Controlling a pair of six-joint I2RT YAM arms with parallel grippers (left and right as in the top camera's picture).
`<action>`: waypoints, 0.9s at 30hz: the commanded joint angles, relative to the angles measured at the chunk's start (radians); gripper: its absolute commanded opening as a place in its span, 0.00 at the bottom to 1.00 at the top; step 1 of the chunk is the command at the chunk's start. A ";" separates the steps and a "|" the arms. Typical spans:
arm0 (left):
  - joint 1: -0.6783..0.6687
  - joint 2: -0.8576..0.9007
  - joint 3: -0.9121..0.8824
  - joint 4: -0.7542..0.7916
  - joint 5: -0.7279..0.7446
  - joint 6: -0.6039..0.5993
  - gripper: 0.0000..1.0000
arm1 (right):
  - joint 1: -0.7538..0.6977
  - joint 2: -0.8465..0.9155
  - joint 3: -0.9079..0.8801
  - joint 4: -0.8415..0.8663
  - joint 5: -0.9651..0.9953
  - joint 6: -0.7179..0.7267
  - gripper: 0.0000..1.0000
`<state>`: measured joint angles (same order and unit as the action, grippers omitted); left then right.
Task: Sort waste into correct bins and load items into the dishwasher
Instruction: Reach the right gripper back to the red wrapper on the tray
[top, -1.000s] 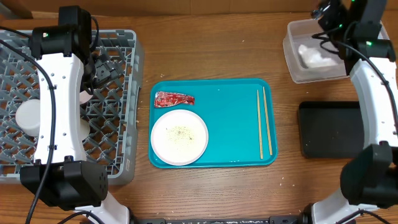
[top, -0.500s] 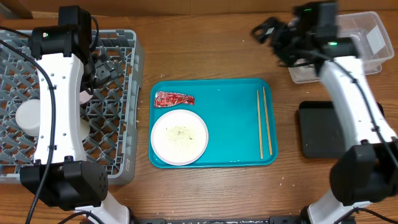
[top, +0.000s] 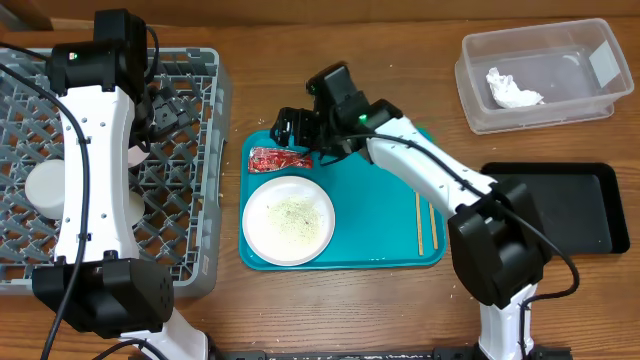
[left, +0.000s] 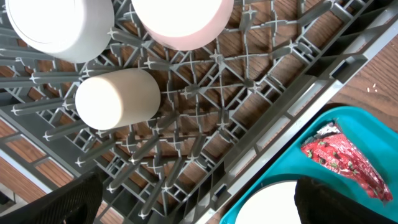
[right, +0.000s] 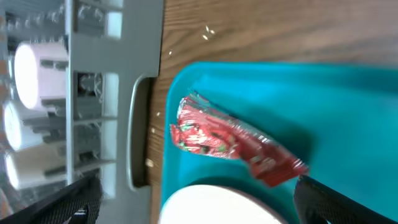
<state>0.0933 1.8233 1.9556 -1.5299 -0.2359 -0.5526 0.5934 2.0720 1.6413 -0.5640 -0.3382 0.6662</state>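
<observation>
A crinkled red foil wrapper (top: 278, 159) lies at the back left of the teal tray (top: 380, 200). It also shows in the left wrist view (left: 345, 162) and the right wrist view (right: 230, 140). My right gripper (top: 293, 128) hovers open and empty just above it (right: 196, 193). A small white plate (top: 288, 220) with rice-like crumbs sits in front of the wrapper. Two wooden chopsticks (top: 420, 220) lie on the tray's right side. My left gripper (top: 165, 110) is open and empty over the grey dish rack (top: 190, 260), above the rack's right wall in its own view (left: 199, 193).
The rack holds a white cup on its side (left: 118, 99) and two round white dishes (left: 59, 25) (left: 183, 22). A clear tub (top: 560, 110) at the back right holds a crumpled white tissue (top: 512, 90). A black tray (top: 550, 205) lies at the right.
My right arm has swung from the clear tub at the back right across to the left, down over the red wrapper. The tissue now lies in the tub. The left arm has not moved.
</observation>
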 joint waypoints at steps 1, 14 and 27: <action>0.006 -0.028 0.002 0.001 0.000 -0.024 1.00 | 0.013 0.002 -0.002 0.009 0.035 0.278 1.00; 0.006 -0.028 0.002 0.001 0.000 -0.024 1.00 | 0.042 0.028 -0.002 -0.079 0.200 0.652 0.83; 0.006 -0.028 0.002 0.001 0.000 -0.024 1.00 | 0.042 0.098 -0.002 -0.051 0.178 0.725 0.81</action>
<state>0.0933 1.8233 1.9556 -1.5303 -0.2359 -0.5526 0.6308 2.1586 1.6413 -0.6270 -0.1593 1.3705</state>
